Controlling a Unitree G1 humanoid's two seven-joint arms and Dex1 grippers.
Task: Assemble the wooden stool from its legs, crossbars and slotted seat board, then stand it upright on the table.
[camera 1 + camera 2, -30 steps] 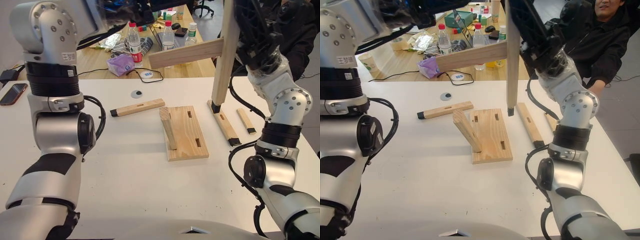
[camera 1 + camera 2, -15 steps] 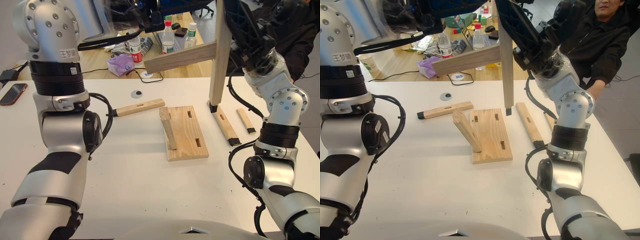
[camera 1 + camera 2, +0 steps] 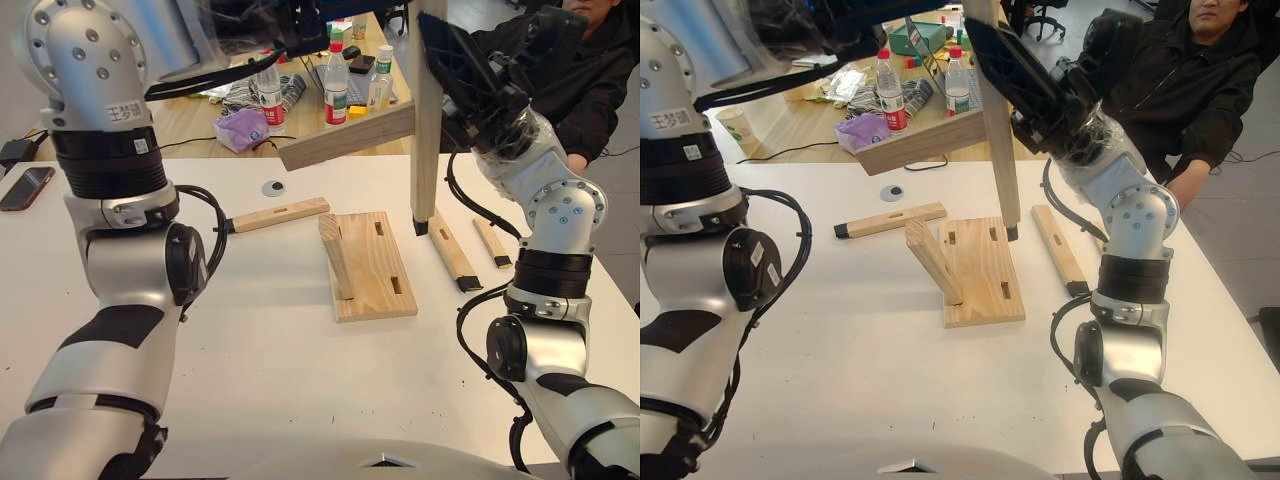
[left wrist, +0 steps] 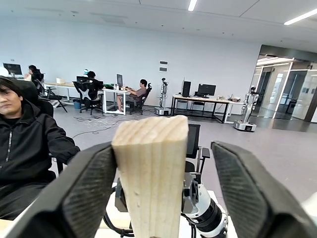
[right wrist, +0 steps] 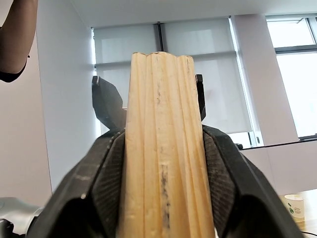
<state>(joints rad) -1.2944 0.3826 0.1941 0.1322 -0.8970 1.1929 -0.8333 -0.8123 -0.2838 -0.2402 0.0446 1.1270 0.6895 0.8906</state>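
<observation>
An open-plan office lab: monitor-topped desks (image 4: pixel 198 100), swivel chairs (image 4: pixel 88 91), strip lights (image 4: pixel 191 5).

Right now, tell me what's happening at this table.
The right gripper is shut on an upright leg with a crossbar joined to it, its foot by the seat board's far right corner. The left gripper sits open around a wooden end. A second leg is set in the board, tilted; three loose pieces lie on the table.

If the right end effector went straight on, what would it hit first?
Past the leg the right end effector grips, the left gripper's fingers are in the way; depth unclear.
</observation>
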